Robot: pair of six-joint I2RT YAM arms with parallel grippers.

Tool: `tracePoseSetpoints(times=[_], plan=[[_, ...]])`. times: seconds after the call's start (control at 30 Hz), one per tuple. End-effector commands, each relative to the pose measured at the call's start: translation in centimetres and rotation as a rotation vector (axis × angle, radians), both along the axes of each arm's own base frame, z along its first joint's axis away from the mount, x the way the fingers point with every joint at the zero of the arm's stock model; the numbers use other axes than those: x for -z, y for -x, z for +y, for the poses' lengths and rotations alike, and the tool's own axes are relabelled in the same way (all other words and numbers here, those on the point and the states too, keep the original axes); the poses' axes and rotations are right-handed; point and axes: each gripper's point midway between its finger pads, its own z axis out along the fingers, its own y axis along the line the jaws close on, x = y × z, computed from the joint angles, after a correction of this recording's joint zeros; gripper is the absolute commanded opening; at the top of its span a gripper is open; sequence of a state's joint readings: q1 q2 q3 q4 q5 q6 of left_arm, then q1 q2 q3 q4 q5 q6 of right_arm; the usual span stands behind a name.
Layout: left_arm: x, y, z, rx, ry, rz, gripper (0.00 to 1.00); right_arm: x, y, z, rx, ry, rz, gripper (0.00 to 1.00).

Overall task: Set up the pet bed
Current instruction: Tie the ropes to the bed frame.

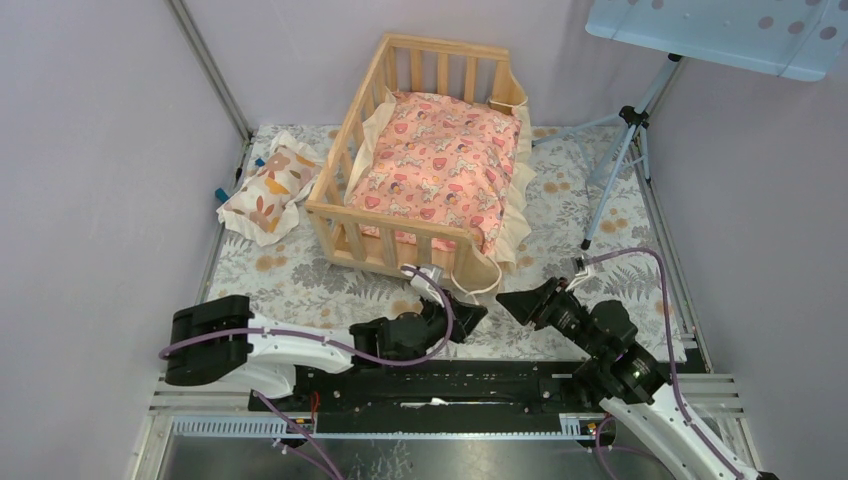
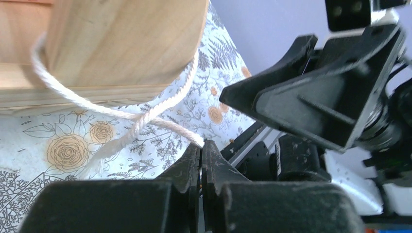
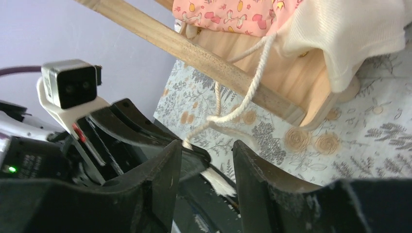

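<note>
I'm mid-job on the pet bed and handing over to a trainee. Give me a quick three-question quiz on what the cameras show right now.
1. True or false: the pink cushion lies inside the pet bed.
2. What do the left fingers pinch? A the white cord; B the cushion's ruffle; C a wooden slat.
3. Fill in: in the top view, the small leaf-print pillow lies on the table to the bed's ____.
Key: 1 true; 2 A; 3 left.
</note>
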State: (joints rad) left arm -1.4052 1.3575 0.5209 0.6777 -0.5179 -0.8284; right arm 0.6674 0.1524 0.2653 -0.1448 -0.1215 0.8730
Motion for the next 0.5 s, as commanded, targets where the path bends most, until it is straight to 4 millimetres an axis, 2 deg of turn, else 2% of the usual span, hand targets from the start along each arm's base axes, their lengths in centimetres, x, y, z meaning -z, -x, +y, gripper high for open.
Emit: tracePoseSetpoints(times=[0.0,0.1,0.27,0.47], plan=[[-2.8,-1.4,1.1,-0.116,0.088,0.044,0.0,-0.8,-0.4,-0.1,-0.018,0.027,-0.193,0.49],[-3.2,-1.8,1.3,-0.145,0.082,0.06,0.0,-0.6,-0.3,0.4,-0.056,0.058,-0.265,0.51],[-3.5,-2.1,1.4,-0.163,0.081,0.072,0.0,-0.8,0.1,1.5,-0.141,0.088,-0.351,0.63],[-3.8,-2.3,1.4,-0.178,0.094,0.087,0.0,-0.1,0.9,2.5,-0.239,0.131,-0.379,0.61]])
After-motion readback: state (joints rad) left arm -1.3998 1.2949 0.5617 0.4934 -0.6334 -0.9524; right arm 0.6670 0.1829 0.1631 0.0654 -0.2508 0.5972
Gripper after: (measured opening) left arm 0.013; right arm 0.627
